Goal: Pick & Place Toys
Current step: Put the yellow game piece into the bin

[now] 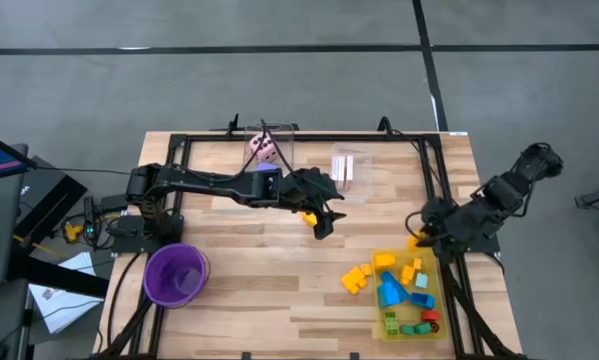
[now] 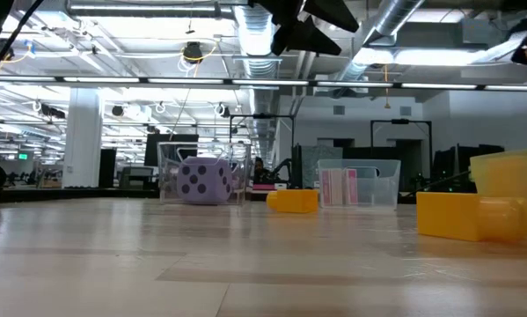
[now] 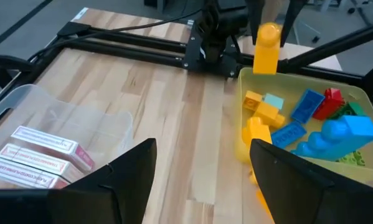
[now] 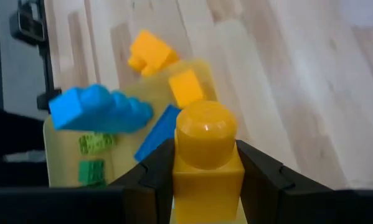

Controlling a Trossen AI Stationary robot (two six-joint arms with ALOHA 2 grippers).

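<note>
**Camera setup as seen from my station**

High view: overhead, looking straight down on my whole table point(image 1: 279, 290), both arms in frame.

Low view: at tabletop level, facing across the boards into the room; the clear box point(image 2: 201, 180) with the purple die sits far back.

Left wrist view: rides my left arm, looking forward and down at the yellow tray point(image 3: 360, 99), moderately near.

Right wrist view: very close above the same yellow tray point(image 4: 55, 155).

Shared: both wrist views and the high view cover the tray.
</note>
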